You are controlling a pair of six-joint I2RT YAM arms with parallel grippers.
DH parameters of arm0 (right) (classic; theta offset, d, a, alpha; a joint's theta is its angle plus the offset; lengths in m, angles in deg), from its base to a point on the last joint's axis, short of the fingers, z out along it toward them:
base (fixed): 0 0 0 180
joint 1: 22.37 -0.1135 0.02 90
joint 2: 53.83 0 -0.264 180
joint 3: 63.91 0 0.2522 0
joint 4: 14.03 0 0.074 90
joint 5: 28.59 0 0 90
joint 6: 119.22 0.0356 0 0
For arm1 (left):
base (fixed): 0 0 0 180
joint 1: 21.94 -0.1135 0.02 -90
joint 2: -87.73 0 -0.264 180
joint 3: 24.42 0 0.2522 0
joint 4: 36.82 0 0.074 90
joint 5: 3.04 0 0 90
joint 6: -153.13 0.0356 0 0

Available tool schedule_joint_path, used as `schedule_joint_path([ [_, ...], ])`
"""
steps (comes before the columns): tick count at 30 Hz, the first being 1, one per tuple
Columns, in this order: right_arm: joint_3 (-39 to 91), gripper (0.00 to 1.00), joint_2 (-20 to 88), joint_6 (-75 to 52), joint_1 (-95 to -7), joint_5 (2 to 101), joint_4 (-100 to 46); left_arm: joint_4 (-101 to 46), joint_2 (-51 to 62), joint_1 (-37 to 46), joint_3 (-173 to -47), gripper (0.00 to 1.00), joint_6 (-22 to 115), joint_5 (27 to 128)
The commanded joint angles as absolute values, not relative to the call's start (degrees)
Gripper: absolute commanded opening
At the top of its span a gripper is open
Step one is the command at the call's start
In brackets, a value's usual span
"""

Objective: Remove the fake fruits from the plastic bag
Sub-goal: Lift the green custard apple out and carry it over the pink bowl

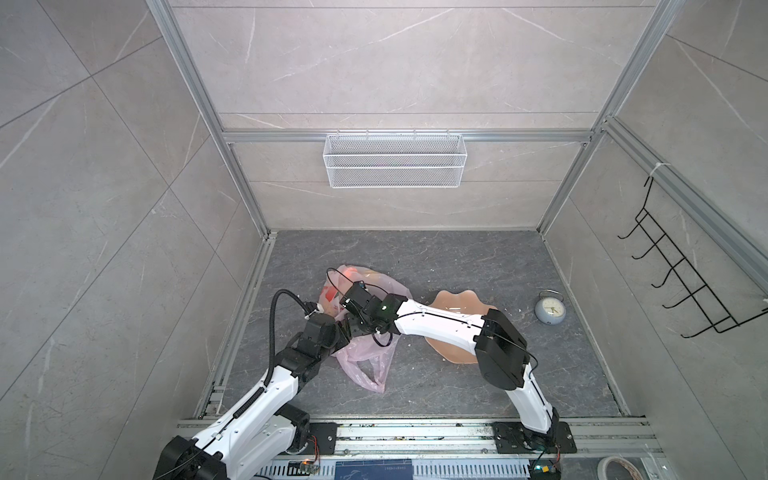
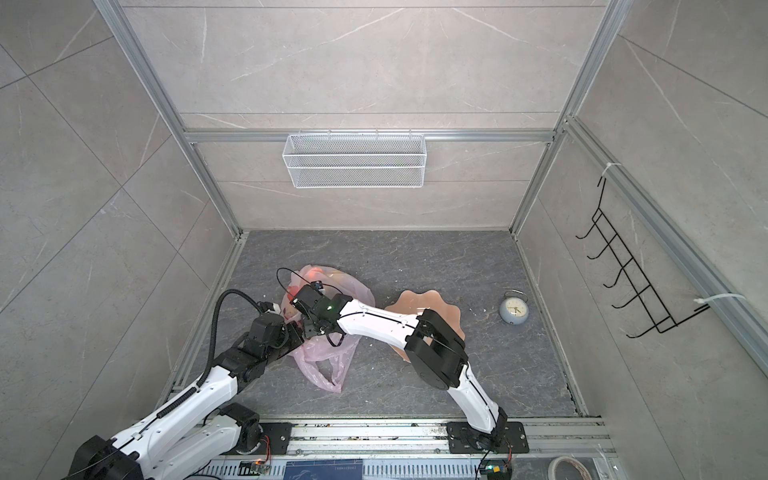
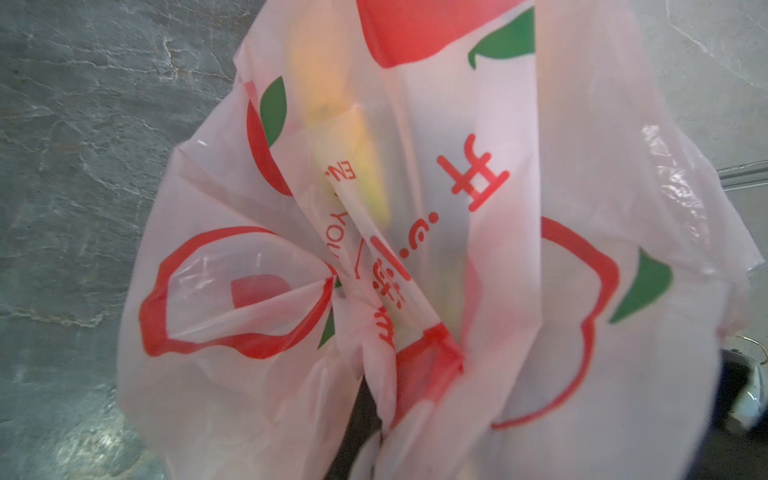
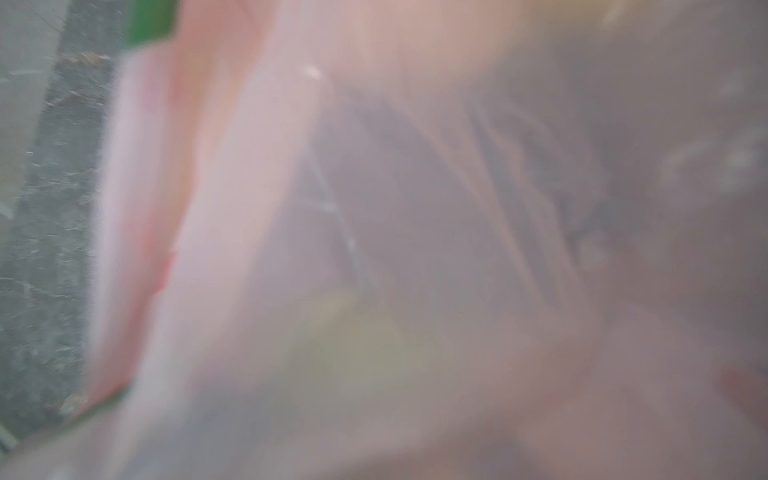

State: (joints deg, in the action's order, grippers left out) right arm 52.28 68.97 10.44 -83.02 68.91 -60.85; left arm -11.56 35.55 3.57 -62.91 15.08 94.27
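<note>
Against the plastic bag [image 1: 368, 365], left hand [image 1: 341, 330] clamps its film; right hand [image 1: 349, 305] is veiled, opening unclear.

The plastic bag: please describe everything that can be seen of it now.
The plastic bag is thin, crinkly, translucent pale-pink film printed with red apples, green leaves and red characters. It lies crumpled on the dark grey table, its loop handles toward the robot. Yellow fruit shows dimly through the film. The left gripper pinches a bunched fold; the right gripper is pushed among its farther folds, jaws hidden.
</note>
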Motion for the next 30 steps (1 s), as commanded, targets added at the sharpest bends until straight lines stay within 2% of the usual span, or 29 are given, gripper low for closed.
schedule_joint_path([
  [1,49.3,0.56,62.6,9.3,-83.2,69.2,-59.5,-13.1,34.7,3.8,-63.7,0.0,16.6,94.0],
  [11,39.3,0.54,52.2,9.0,-81.6,68.0,-59.7,-15.5,30.1,3.8,-65.5,0.0,17.5,92.8],
  [17,31.8,0.54,43.4,8.4,-80.4,67.4,-64.2,-13.6,27.7,3.8,-68.1,0.0,17.1,95.6],
  [24,23.2,0.51,32.8,5.8,-74.0,67.3,-73.8,-13.9,26.0,3.8,-69.1,0.0,18.2,96.1],
  [30,21.2,0.51,30.3,1.7,-66.8,67.2,-81.5,-14.3,25.9,3.8,-68.8,0.0,18.1,96.0],
])
